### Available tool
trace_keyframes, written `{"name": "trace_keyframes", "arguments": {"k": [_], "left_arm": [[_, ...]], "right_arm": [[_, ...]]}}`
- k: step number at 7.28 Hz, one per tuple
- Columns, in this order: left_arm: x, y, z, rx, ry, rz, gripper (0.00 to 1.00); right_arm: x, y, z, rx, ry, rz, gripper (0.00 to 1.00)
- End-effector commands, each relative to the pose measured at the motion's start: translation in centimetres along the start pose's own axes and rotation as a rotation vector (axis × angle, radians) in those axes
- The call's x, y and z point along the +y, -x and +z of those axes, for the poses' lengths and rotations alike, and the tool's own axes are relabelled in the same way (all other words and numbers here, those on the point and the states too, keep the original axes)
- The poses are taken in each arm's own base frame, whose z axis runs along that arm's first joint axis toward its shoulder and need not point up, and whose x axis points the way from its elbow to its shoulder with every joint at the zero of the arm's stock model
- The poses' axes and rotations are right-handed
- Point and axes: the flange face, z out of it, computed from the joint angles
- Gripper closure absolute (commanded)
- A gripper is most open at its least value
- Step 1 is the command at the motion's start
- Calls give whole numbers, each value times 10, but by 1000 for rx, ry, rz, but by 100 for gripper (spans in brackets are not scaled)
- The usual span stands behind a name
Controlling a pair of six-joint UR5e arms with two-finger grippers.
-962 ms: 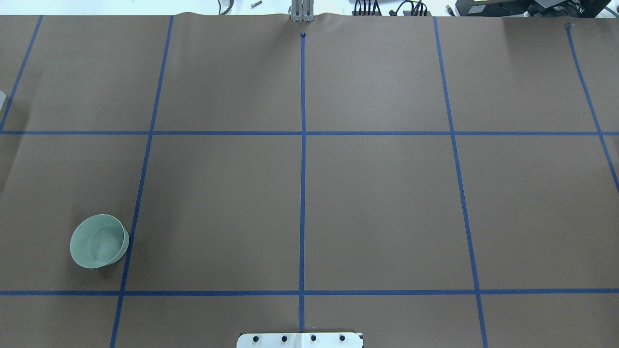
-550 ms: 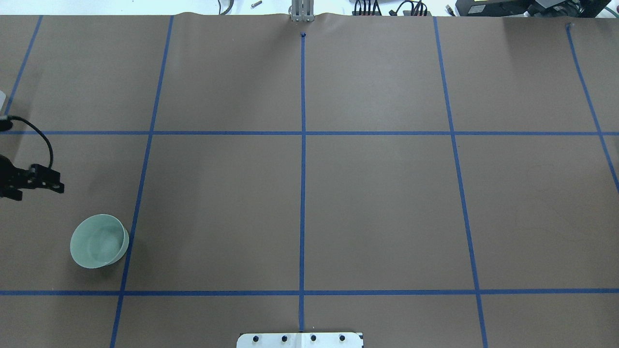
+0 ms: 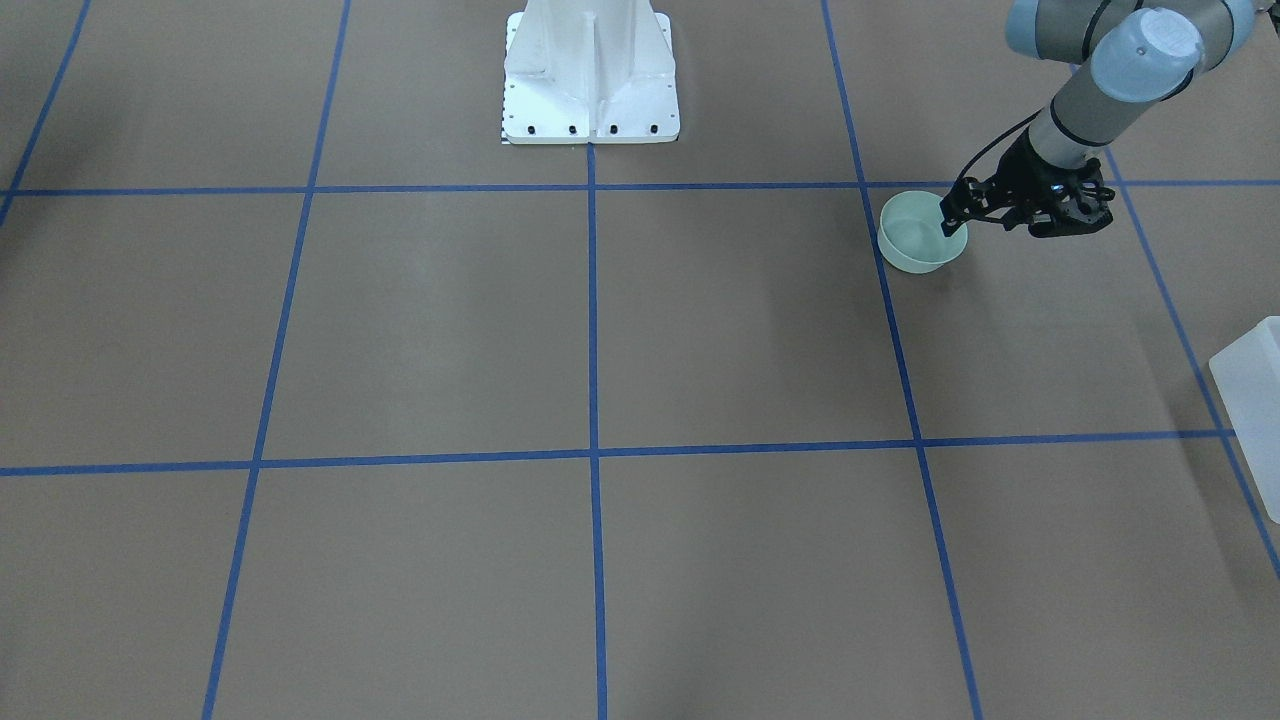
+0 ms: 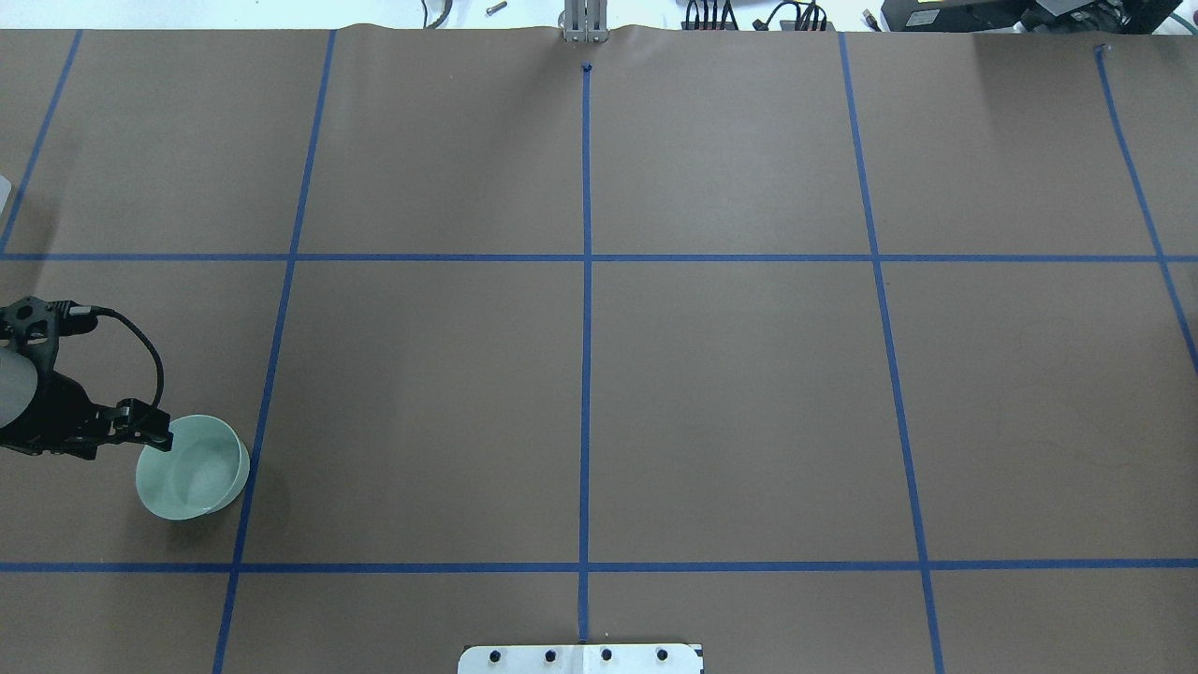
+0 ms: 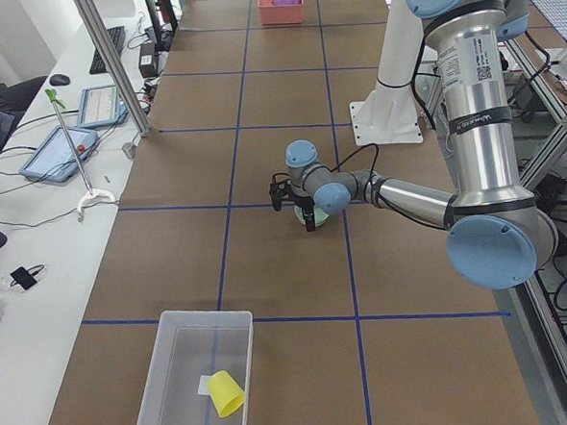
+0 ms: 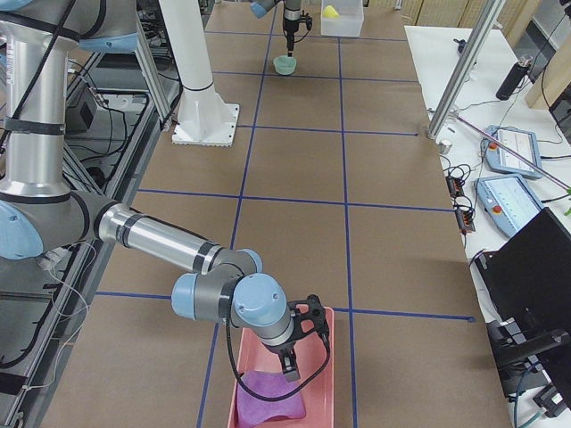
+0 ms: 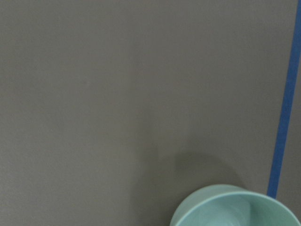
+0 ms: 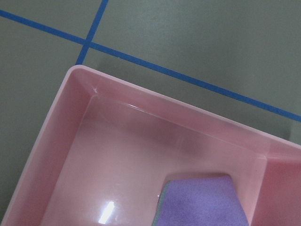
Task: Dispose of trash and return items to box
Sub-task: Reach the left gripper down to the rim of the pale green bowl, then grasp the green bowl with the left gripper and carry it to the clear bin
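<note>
A pale green bowl (image 4: 192,468) stands upright on the brown table at the near left; it also shows in the front view (image 3: 920,235) and at the bottom of the left wrist view (image 7: 235,207). My left gripper (image 4: 154,438) is open at the bowl's left rim, fingers pointing at it (image 3: 955,213). A pink box (image 6: 285,383) holds a purple cloth (image 8: 202,202). My right gripper (image 6: 290,357) hangs over that box; I cannot tell whether it is open or shut.
A clear bin (image 5: 192,372) with a yellow cup (image 5: 227,392) in it stands on the table's left end; its corner shows in the front view (image 3: 1255,400). The white robot base (image 4: 580,658) sits at the near middle edge. Blue tape lines grid the table.
My left arm has come in from the left edge and moved down and right to the bowl's rim. The bowl has not moved.
</note>
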Motion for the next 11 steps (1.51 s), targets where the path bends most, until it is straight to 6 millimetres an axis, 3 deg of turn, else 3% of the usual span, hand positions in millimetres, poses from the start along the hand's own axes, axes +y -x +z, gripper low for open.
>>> {"name": "trace_keyframes", "arguments": {"k": [1,4,5,6,7,8,9,10,11], "left_arm": [[1,-1,6,-6,8,-1,26],[5,-3,21,-19,32,7,34],[5,-1,26,-19,34,9,51],[4,3,31,-6,31,2,83],[2,5,37,7,26,3,100],[1,3,36,25,22,12,100],[5,-8,23,68,39,38,100],[-19,15,-9,125,62,-20,100],[-60,73,-64,205,18,7,100]], "right_arm": [[-8,7,-2,-13,-11,-13,0],[-10,10,0,-22,-8,-6,0],[-9,10,1,-23,-6,-6,0],[-7,10,2,-25,-4,-4,0],[-7,10,2,-25,-4,-4,0],[-8,10,2,-25,-5,-6,0],[-9,11,3,-24,-3,-5,0],[-9,12,5,-25,4,-11,0],[-10,12,5,-26,3,-11,0]]}}
